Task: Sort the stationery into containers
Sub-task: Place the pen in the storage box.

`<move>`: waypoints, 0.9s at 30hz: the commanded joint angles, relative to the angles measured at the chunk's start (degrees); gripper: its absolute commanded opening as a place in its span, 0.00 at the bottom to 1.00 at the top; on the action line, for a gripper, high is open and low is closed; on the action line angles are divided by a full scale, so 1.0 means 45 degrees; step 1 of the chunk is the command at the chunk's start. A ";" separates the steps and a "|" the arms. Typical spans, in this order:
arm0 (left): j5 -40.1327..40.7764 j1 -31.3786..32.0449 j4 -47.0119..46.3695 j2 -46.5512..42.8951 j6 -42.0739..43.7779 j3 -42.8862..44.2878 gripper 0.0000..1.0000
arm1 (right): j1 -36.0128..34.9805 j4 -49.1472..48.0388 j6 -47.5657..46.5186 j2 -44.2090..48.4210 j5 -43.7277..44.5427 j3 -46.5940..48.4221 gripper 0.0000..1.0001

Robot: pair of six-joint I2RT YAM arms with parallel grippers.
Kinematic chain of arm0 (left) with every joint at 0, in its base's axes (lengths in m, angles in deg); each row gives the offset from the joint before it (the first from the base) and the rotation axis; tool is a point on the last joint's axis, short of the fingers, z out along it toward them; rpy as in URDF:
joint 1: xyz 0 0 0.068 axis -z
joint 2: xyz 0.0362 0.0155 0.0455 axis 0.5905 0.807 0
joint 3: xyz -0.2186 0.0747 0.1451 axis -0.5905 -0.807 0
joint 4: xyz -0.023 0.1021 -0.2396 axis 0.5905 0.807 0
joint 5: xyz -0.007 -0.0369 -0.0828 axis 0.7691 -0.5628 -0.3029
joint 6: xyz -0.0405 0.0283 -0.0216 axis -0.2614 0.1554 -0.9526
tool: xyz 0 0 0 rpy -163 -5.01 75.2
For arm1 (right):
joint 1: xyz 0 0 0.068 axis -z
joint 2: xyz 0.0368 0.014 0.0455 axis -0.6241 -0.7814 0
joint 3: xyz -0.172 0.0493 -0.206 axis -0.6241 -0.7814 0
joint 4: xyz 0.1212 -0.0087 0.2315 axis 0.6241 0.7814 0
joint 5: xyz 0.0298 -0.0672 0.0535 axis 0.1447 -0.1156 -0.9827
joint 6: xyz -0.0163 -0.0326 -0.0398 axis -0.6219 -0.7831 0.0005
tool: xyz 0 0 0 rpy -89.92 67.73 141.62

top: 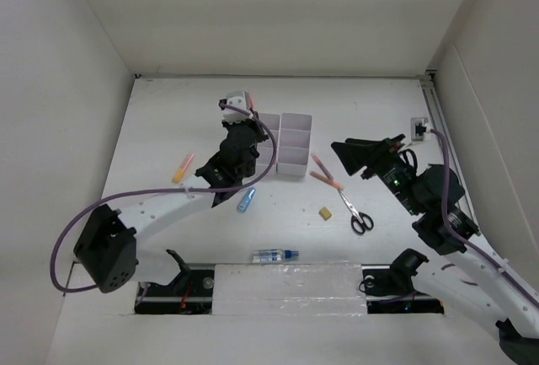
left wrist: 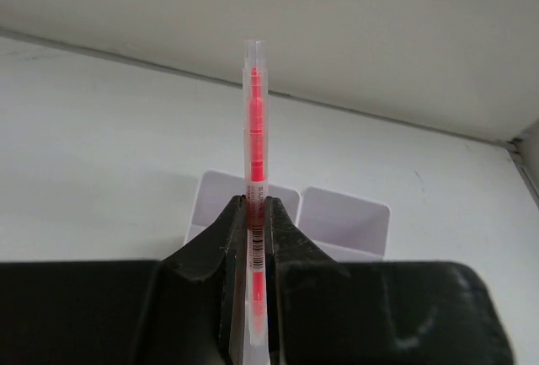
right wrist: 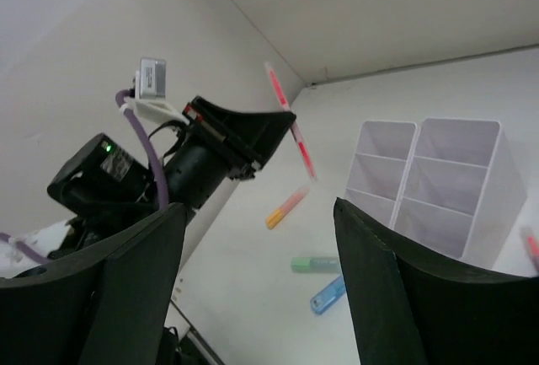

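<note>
Pink pen (left wrist: 254,129): the left gripper (left wrist: 255,206) is clenching it about mid-barrel and holding it near upright, off the table, just left of the white organizer (top: 290,167) at its far end. The right gripper (right wrist: 259,213) is hanging released, right of the organizer, gripping nothing.

Step in hand, as judged: placing the pen in a compartment. Doing it well is meaning:
- carrying the pen right until its lower tip is sitting over one cell
- keeping clear of the dividers
- lowering before letting go, so the pen is leaning on a wall, not bouncing out

Scissors (top: 360,217) and tan eraser cube (top: 324,212) are lying loose nearer.
</note>
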 commanded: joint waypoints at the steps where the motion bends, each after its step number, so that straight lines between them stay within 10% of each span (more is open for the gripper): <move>1: 0.0485 -0.0585 -0.4664 0.0725 0.1523 -0.0010 0.00 | 0.0068 0.0826 -0.0310 0.0603 0.0479 -0.0262 0.77; 27: -0.0764 -0.2109 -0.7598 0.5298 0.2527 0.2256 0.00 | 0.0186 0.2274 -0.0564 0.2030 0.1067 -0.0419 0.79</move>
